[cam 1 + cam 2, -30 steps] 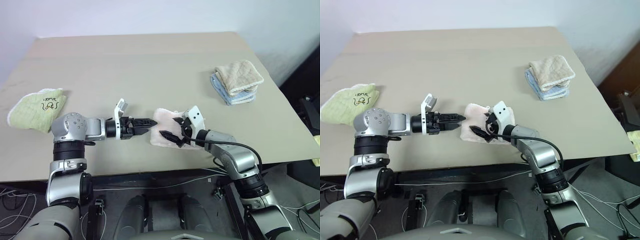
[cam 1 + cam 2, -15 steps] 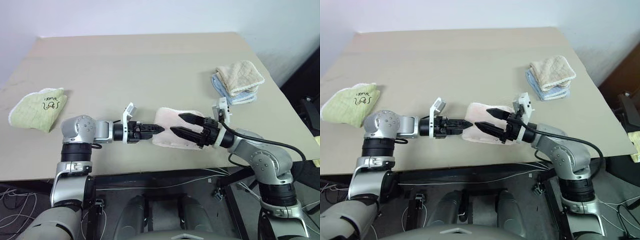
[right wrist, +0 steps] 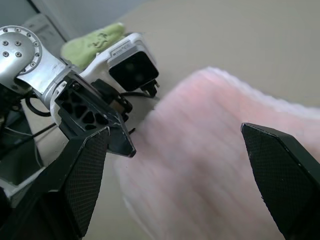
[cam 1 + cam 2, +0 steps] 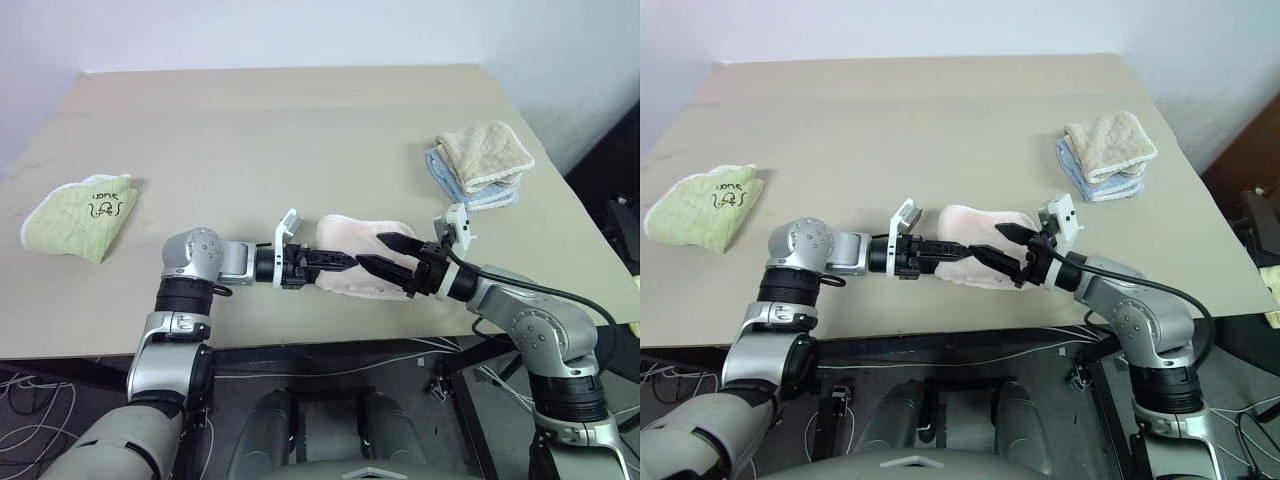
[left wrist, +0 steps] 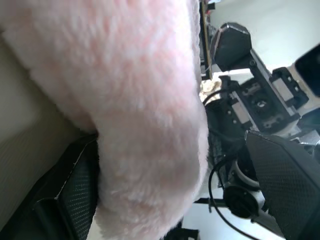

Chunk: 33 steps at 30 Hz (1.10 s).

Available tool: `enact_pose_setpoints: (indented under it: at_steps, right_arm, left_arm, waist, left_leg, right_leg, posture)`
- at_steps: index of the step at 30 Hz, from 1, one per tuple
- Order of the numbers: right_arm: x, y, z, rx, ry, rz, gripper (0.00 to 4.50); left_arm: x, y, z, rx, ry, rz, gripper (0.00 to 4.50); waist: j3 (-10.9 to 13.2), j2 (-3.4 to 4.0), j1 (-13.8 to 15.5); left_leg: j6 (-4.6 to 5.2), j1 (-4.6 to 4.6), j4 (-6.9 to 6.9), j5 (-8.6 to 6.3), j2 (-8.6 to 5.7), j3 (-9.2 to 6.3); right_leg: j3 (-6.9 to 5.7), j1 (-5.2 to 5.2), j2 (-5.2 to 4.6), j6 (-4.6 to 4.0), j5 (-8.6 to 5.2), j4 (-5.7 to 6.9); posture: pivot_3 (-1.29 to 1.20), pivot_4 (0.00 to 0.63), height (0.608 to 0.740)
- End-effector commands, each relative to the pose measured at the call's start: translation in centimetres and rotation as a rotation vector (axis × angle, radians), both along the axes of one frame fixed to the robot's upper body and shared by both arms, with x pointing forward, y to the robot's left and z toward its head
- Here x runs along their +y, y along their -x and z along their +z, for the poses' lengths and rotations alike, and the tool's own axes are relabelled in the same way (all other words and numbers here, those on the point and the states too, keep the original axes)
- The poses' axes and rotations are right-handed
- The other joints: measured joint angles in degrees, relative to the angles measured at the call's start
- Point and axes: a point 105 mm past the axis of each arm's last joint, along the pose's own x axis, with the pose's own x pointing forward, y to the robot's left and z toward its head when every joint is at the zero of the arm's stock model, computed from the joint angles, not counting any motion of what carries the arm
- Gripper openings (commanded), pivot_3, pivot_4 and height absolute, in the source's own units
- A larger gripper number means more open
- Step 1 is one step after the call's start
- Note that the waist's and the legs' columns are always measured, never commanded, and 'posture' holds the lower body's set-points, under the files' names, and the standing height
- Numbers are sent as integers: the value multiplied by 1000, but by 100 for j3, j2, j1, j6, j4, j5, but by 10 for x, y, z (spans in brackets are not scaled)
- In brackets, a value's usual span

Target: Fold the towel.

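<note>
- At the near edge of the table (image 4: 300,130), the pink towel (image 4: 352,240) lies as a compact folded bundle between my two pincers.
- My left pincer (image 4: 335,262) has advanced from clear of the bundle to its left end; its fingers straddle the cloth without pinching.
- My right pincer (image 4: 388,254) has lifted off the towel and now hovers above its right part, fingers spread wide, holding nothing.
- Judgement: folding appears largely complete; the towel is released, with my left pincer about to grip it.
</note>
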Motion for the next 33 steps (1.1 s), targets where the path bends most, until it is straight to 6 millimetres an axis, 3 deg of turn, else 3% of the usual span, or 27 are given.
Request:
enact_pose_setpoints:
  at_steps: [1,11,12,16,25,33]
  right_arm:
    - [-6,7,14,-61,12,-4,4500]
    - [-19,6,20,-73,15,-46,4500]
    - [-19,6,19,-72,15,-44,4500]
    - [-18,5,19,-72,16,-43,4500]
    - [-15,4,25,-91,-36,-26,4500]
    - [-8,-7,27,-88,-42,19,4500]
  left_arm:
    - [-6,0,4,-16,14,-31,3627]
    - [-6,4,2,1,44,-37,198]
    - [-5,3,2,-1,48,-28,50]
    - [2,-5,5,-39,43,16,50]
    - [89,-9,70,-266,18,94,50]
    - [136,-26,135,-495,8,311,50]
  waist:
    - [0,0,-12]
    - [0,0,-24]
    - [0,0,-22]
    - [0,0,-27]
    - [2,4,-82]
    - [4,-2,-43]
  left_leg:
    - [1,0,0,0,0,0]
    - [9,0,1,5,0,0]
    - [10,0,1,6,0,0]
    - [9,0,1,5,0,0]
    - [8,5,-15,6,13,2]
    - [4,-11,-7,-4,-7,2]
  right_leg:
    - [0,0,0,0,0,0]
    - [0,1,0,-1,0,-1]
    - [0,1,0,-1,0,-1]
    - [1,2,-1,-4,-2,-1]
    - [7,-15,13,-5,-3,13]
    - [0,-3,-23,-8,-4,-19]
  posture:
    - [0,150,740]
    - [0,150,740]
    - [0,150,740]
    - [0,150,740]
    - [0,150,740]
    - [0,150,740]
